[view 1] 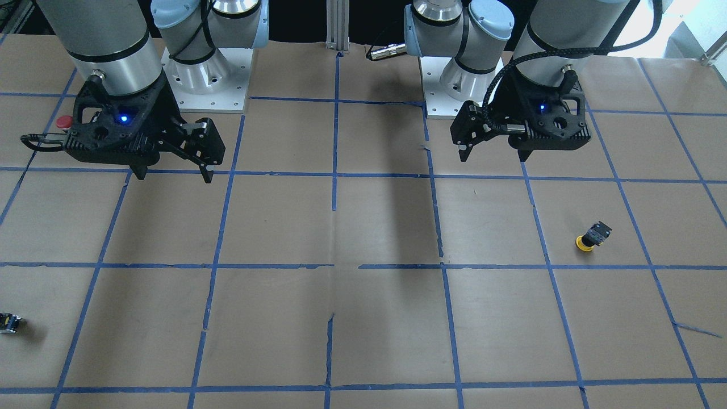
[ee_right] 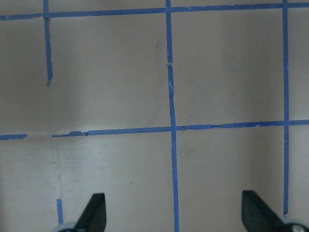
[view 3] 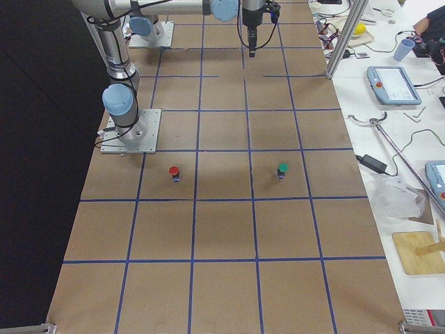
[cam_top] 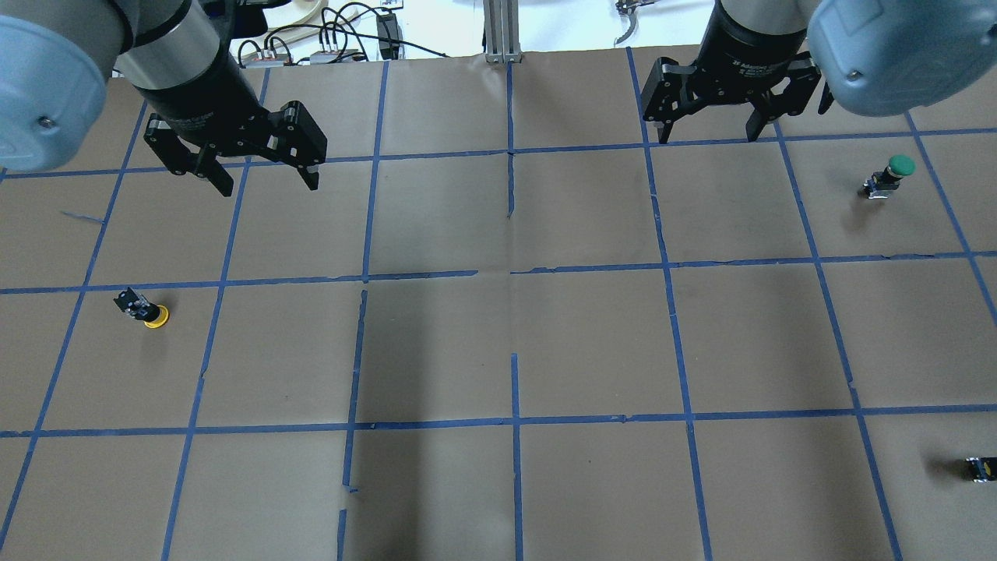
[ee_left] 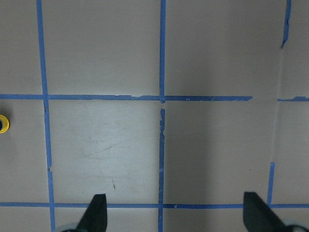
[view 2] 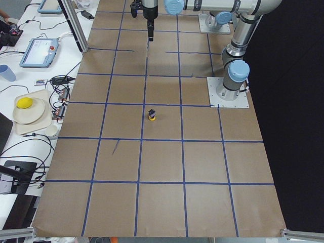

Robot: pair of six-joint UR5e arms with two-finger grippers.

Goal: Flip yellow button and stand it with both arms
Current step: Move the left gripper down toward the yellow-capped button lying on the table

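The yellow button (cam_top: 144,308) sat upside down on the table (cam_top: 592,343), on the robot's left side. Its round cap lay flat on the brown paper and its dark blocky body pointed up, inside one square of the blue tape (cam_top: 510,421) grid.

The left gripper (cam_top: 269,185) hung in the air well apart from the button, closer to the middle of the table. Its fingers (ee_left: 96,215) were spread wide over bare paper. From the left wrist camera, only a sliver of the yellow cap showed at the left edge of the view.

On the robot's right side, the right gripper (cam_top: 709,138) hovered above the paper with its fingers (ee_right: 96,212) likewise wide, pointing down near a crossing of tape lines. Neither gripper touched anything.

A green button (cam_top: 892,173) stood cap-up on the right side of the table, in a square of its own. A red button (view 3: 174,171) also stood cap-up, well apart from the green one and nearer the robot's base. A small dark component (cam_top: 981,467) lay at the table's right edge, on the near side as seen from over the robot's shoulders.
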